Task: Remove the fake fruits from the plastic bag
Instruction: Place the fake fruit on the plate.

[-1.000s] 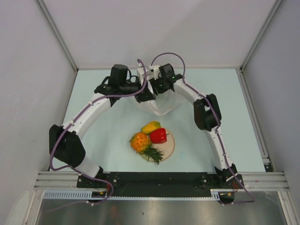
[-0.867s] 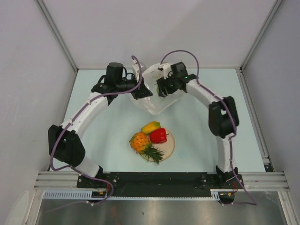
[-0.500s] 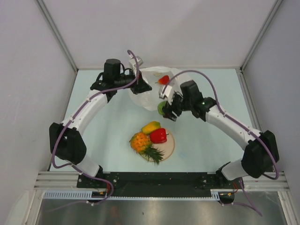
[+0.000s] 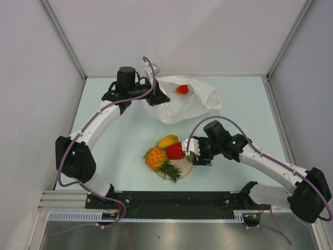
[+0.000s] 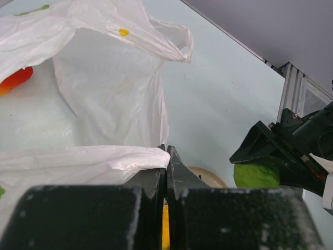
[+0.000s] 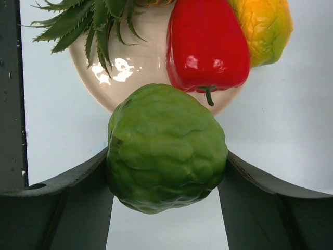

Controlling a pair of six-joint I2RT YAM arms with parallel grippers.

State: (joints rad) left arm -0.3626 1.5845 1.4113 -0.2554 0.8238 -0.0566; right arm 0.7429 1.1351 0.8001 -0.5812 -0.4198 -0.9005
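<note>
The plastic bag lies at the back of the table, mouth toward the right. A small red piece shows inside it, also in the left wrist view. My left gripper is shut on the bag's rim. My right gripper is shut on the round green piece and holds it just above the right edge of the beige plate. On the plate lie the pineapple, the mango and a glossy red pepper.
White walls close in the table on the left, back and right. A metal rail runs along the near edge. The right arm stretches across the near right of the table.
My right gripper has come out of the bag with the green piece and carried it toward me to the plate's edge. The bag stays puffed open; the left gripper still holds its rim.
</note>
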